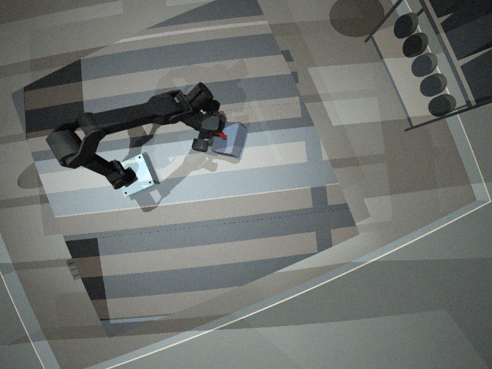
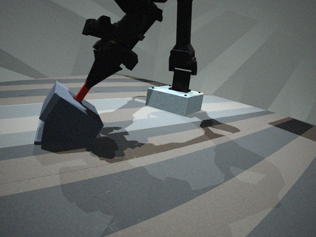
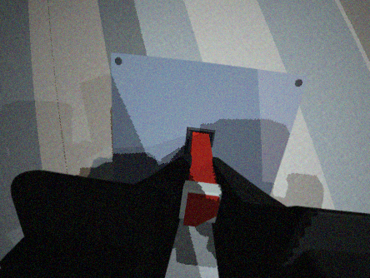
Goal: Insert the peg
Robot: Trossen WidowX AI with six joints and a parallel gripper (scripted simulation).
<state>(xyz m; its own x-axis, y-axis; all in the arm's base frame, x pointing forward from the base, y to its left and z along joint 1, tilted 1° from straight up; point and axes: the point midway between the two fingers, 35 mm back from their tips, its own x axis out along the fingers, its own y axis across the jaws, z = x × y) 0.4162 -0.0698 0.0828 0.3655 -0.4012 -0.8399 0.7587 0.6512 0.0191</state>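
Note:
The red flat-sided peg (image 1: 221,136) (image 2: 82,94) (image 3: 202,150) is tilted, its bottom end at the mouth of the square hole (image 3: 189,143) and seemingly just inside; the depth cannot be told. The dark hole rim shows around the peg's end in the wrist view, and their sides look roughly parallel. The blue-grey sloped panel (image 1: 239,140) (image 2: 66,119) (image 3: 175,91) stands on the table. My gripper (image 1: 215,132) (image 2: 88,84) (image 3: 200,162) is shut on the peg's upper part, a little above the panel face. The fingers hide the face's near part in the wrist view.
The arm's pale base block (image 1: 144,170) (image 2: 168,102) stands behind the gripper, on the table (image 1: 190,269). A rack with several dark round things (image 1: 424,64) is at the upper right of the top view, beside a brown round shape (image 1: 356,15). Arm shadows cross the table.

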